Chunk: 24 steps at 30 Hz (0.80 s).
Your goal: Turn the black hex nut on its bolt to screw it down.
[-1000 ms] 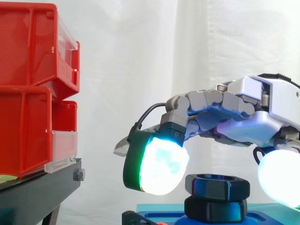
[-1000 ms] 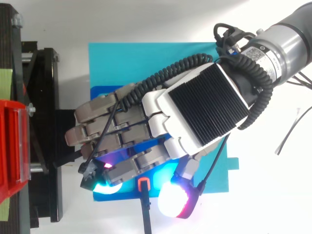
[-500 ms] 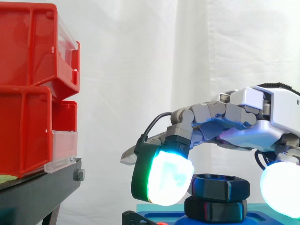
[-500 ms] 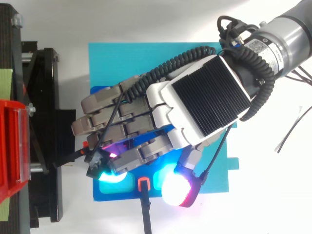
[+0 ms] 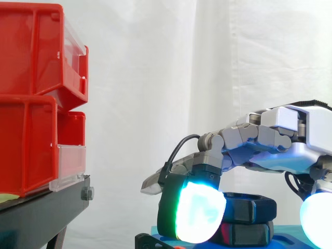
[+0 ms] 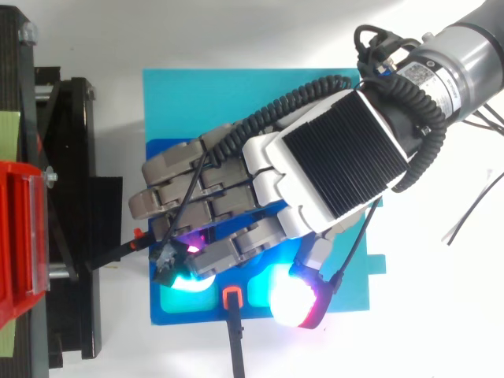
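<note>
The black hex nut [image 5: 250,207] sits on its bolt above a second black hex piece [image 5: 249,233], on a blue fixture [image 6: 236,311] resting on a cyan mat [image 6: 236,94]. My hand [image 5: 290,150] arches over the nut from the right, its fingers loosely bent. A glowing green-white fingertip pad [image 5: 199,211] hangs in front of the nut's left side. The thumb's white pad [image 5: 317,218] is right of the nut with a gap between. From above, the hand [image 6: 331,157] covers the nut, so I cannot tell whether any pad touches it.
Stacked red bins [image 5: 31,98] rest on a black stand [image 5: 41,212] at the left, close to the fingertips. An orange-tipped black clamp arm holds the blue fixture at the front. White tabletop surrounds the mat.
The hand has come down and shifted slightly right. The fingertip pad dropped from above the nut's level to beside it, and the thumb pad sank lower at the right.
</note>
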{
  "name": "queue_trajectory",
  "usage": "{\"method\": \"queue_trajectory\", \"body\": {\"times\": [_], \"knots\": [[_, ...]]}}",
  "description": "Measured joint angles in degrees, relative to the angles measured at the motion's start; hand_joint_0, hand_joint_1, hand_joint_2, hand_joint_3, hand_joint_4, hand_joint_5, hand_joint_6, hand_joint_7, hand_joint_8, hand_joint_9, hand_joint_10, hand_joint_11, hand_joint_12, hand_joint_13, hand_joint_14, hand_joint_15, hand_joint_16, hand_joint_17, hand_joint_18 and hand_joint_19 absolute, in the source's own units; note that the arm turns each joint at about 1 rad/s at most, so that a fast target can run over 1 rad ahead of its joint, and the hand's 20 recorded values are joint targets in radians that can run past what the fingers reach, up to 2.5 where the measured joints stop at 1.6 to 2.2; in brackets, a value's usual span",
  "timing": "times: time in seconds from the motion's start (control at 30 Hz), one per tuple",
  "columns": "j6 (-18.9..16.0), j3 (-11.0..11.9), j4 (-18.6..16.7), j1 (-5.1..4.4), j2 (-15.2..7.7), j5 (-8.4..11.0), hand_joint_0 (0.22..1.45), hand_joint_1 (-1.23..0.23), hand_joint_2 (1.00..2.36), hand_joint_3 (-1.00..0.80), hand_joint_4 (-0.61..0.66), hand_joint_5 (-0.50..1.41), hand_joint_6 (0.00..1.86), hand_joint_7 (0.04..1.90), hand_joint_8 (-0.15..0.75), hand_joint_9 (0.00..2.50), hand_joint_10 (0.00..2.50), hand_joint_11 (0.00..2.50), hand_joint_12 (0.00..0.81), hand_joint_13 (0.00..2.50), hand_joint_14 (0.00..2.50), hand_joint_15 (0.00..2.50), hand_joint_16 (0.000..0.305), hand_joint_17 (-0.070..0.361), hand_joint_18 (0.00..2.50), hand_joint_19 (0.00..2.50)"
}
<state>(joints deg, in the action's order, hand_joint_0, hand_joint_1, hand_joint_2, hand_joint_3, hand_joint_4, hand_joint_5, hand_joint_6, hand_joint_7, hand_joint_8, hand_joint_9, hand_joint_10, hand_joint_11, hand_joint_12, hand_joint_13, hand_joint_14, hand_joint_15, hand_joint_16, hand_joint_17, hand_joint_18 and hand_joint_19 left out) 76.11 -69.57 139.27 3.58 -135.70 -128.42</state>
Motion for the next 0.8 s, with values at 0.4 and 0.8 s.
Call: {"method": "queue_trajectory", "body": {"times": [0.4,0.8], "knots": [[0.00,0.05,-0.44,0.72,0.00,-1.40,0.44,-0.44,1.00,-0.50,0.27,-0.17,0.50,1.05,0.314,0.49,0.01,0.38,0.371,0.44,0.00,0.16,0.053,0.119,0.35,0.19],[0.00,0.05,-0.91,1.55,0.01,-2.20,0.44,-0.45,1.00,-0.50,0.27,-0.17,0.50,1.05,0.313,0.50,0.01,0.37,0.368,0.44,0.00,0.16,0.052,0.118,0.35,0.19]]}}
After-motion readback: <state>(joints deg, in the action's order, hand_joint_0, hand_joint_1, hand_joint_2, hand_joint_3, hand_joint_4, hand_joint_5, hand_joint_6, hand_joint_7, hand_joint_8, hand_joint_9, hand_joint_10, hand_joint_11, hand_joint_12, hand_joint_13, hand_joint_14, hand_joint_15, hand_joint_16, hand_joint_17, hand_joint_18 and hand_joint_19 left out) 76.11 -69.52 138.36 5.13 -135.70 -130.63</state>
